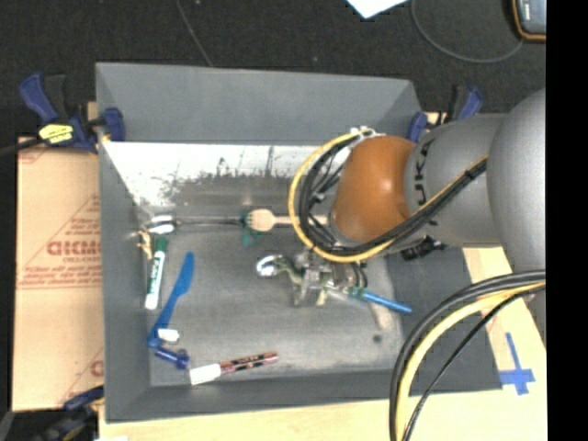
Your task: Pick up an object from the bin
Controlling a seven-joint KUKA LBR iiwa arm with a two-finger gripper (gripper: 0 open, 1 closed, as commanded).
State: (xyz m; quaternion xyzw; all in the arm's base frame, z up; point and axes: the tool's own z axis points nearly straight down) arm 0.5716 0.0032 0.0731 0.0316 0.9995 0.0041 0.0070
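Observation:
My gripper (310, 286) is low in the middle of the bin, under the arm's orange cover. Just left of it lies a small shiny silver thing (269, 265), close to or touching the gripper. To its right a blue pen (384, 300) sticks out from under the gripper toward the bin's right side. Up and left of the gripper, a thin rod with a pale round wooden knob (261, 219) lies near the back wall. A small green piece (248, 238) sits just under the knob.
Along the left side lie a white and green tube (155, 274) and a blue toothbrush-like stick (175, 299). A white and dark marker (235, 366) rests by the front wall. The arm and its cables cover the bin's right part.

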